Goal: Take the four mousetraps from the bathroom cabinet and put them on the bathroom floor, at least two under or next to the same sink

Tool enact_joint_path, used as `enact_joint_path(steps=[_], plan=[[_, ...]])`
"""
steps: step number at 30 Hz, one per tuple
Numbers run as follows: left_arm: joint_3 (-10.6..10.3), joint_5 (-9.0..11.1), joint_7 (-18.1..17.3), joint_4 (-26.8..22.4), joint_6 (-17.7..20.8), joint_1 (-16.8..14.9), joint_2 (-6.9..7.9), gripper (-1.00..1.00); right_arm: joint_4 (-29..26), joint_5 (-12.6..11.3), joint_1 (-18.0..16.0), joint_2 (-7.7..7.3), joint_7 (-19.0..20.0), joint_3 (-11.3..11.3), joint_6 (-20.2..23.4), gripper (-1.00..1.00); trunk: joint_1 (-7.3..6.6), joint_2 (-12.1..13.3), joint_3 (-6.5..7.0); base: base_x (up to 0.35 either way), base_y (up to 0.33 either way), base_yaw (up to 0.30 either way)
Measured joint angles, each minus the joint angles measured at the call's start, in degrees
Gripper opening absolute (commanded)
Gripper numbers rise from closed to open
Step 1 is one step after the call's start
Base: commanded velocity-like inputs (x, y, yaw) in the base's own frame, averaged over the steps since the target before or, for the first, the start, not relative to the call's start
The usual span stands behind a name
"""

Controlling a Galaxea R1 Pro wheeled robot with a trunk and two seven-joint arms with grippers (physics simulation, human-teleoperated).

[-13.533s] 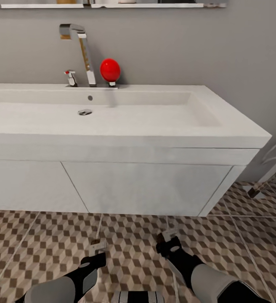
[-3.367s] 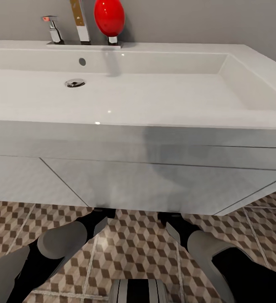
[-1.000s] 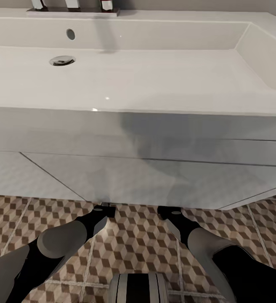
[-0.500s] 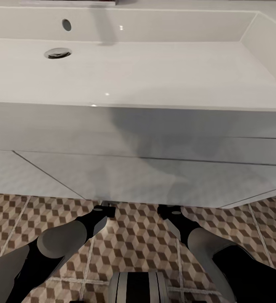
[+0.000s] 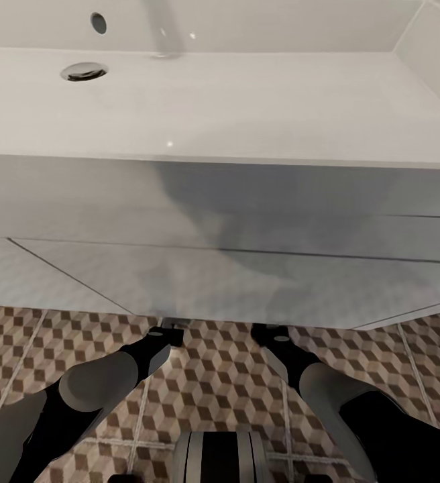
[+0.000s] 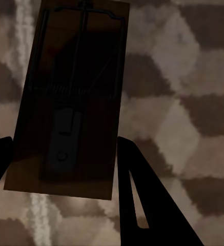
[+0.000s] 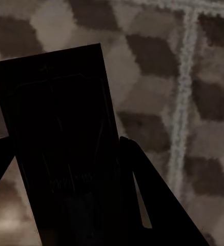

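Note:
The white sink [image 5: 247,100] and its two-door vanity [image 5: 233,282] loom close in the head view, above the cube-patterned bathroom floor [image 5: 220,376]. Both arms reach forward and low, with the left gripper [image 5: 172,330] and right gripper [image 5: 268,332] at the vanity's bottom edge, their tips partly hidden under it. In the left wrist view, the left gripper [image 6: 65,148] is shut on a brown mousetrap [image 6: 76,77] held just over the tiles. In the right wrist view, the right gripper [image 7: 65,146] is shut on a second, shadowed mousetrap [image 7: 55,92]. The cabinet is in view.
The vanity front hangs directly ahead of both arms, with open space beneath it. Patterned tiles with pale grout lines [image 5: 284,409] stretch left and right of the arms. The robot's base [image 5: 220,459] shows at the bottom edge.
The head camera has tilted down and drawn nearer, so the sink has slid up the picture and its taps have left the frame. Both arms stay low at the vanity's bottom edge.

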Motion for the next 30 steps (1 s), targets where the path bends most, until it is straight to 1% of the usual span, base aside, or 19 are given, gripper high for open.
enact_joint_path(steps=[4, 9, 14, 18, 25, 28, 30], plan=[[0.0, 0.0, 0.0, 0.2, -0.1, 0.0, -0.16, -1.00, -1.5, 0.0, 0.0, -0.05, -0.3, 0.0, -1.2, -1.00, 0.00, 0.0, -0.37, 0.000, 0.000, 0.000], [0.0, 0.0, 0.0, 0.4, -0.2, -0.3, -0.35, -1.00, -4.4, 0.0, 0.0, -0.33, -0.5, -0.1, -1.5, -1.00, 0.00, 0.0, -0.83, 0.000, 0.000, 0.000], [0.0, 0.0, 0.0, 0.4, -0.2, -1.5, -0.45, -1.00, -5.1, 0.0, 0.0, -0.45, -0.6, -0.2, -1.6, -1.00, 0.00, 0.0, -1.29, 0.000, 0.000, 0.000], [0.1, 0.0, -0.1, 0.3, -0.3, -1.9, -0.98, -1.00, -5.3, -0.1, 0.0, -0.51, -0.7, -0.3, -1.9, -1.00, 0.00, 0.0, -1.66, 0.000, 0.000, 0.000], [0.3, 0.0, -0.1, 0.1, -0.9, -2.0, -1.17, -1.00, -5.3, -0.1, 0.0, -0.55, -0.6, -0.3, -6.4, -1.00, 0.00, 0.0, -1.83, 0.000, 0.000, 0.000], [0.3, 0.0, -0.1, 0.1, -0.9, -2.0, -1.18, -1.00, -5.1, -0.1, 0.0, -0.53, -0.6, -0.2, -7.0, -1.00, 0.00, 0.0, -1.84, 0.000, 0.000, 0.000], [0.3, 0.0, -0.1, 0.2, -1.0, -2.0, -1.25, -1.00, -5.0, -0.2, 0.0, -0.85, -0.5, -0.3, -7.0, -1.00, 0.00, 0.0, -1.84, 0.000, 0.000, 0.000]])
